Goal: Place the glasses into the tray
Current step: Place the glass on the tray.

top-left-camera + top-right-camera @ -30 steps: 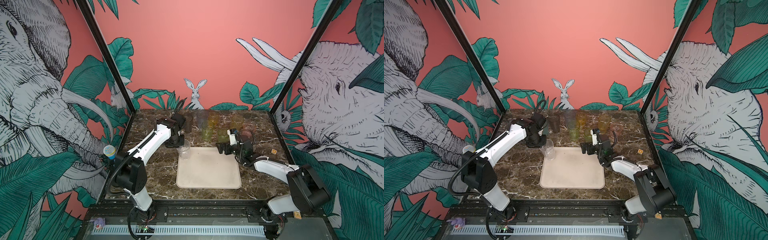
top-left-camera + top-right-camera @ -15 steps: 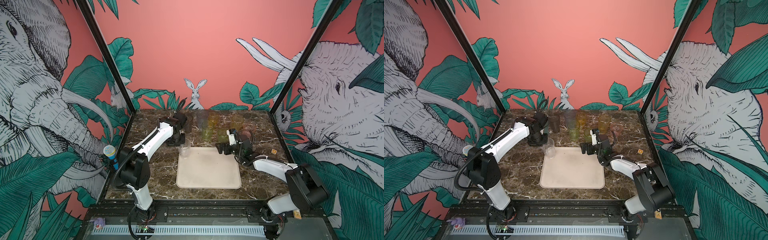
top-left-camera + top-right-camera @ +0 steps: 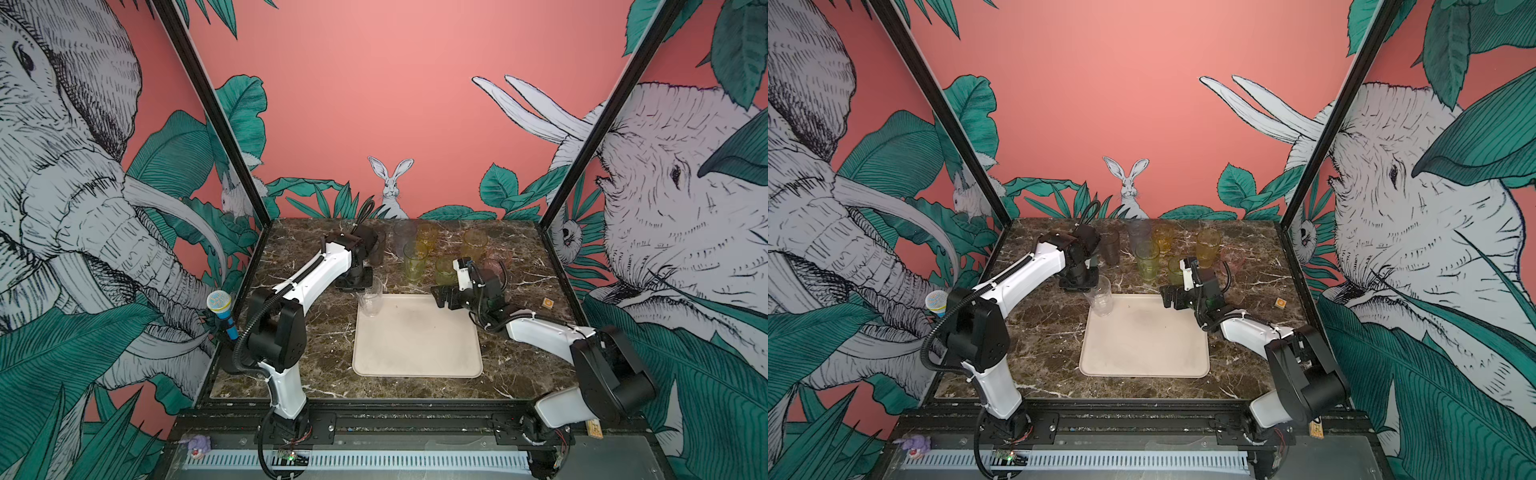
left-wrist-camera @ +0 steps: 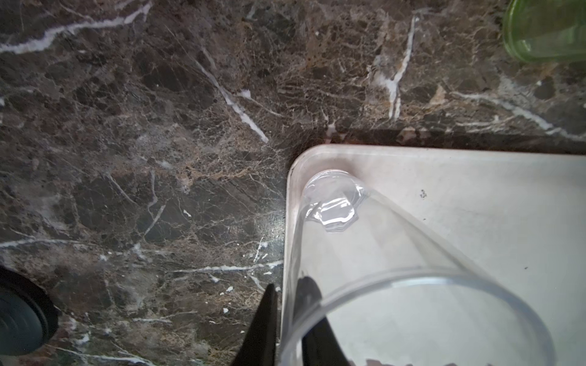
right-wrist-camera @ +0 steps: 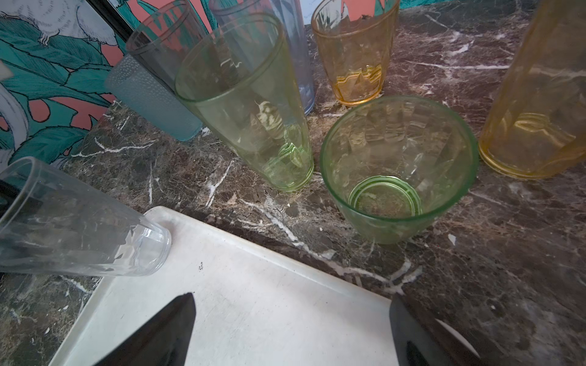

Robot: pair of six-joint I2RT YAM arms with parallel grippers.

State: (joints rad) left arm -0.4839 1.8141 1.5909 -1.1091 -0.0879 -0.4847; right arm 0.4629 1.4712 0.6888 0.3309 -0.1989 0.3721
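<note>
The cream tray (image 3: 415,336) (image 3: 1142,340) lies mid-table. A tall clear glass (image 3: 371,299) (image 3: 1100,297) (image 4: 380,253) (image 5: 79,234) stands upright in its far left corner. My left gripper (image 3: 362,286) (image 4: 288,283) straddles that glass's rim with one finger inside and one outside. The gap is narrow, and I cannot tell if the fingers still pinch the wall. My right gripper (image 3: 442,297) (image 5: 291,298) hangs open and empty over the tray's far right edge. Behind the tray stand a tall green glass (image 5: 247,104), a short green glass (image 5: 396,177), and amber (image 5: 352,54), yellow (image 5: 539,104), grey (image 5: 158,41), teal (image 5: 149,95), blue (image 5: 285,47) and pink (image 3: 494,259) glasses.
A small orange cube (image 3: 548,303) sits on the marble table (image 3: 316,332) near the right wall. A toy microphone (image 3: 220,307) leans outside the left frame post. The coloured glasses stand close together along the back.
The left arm's elbow has swung toward the back while the clear glass stays at the tray's far left corner. The right arm has barely moved.
</note>
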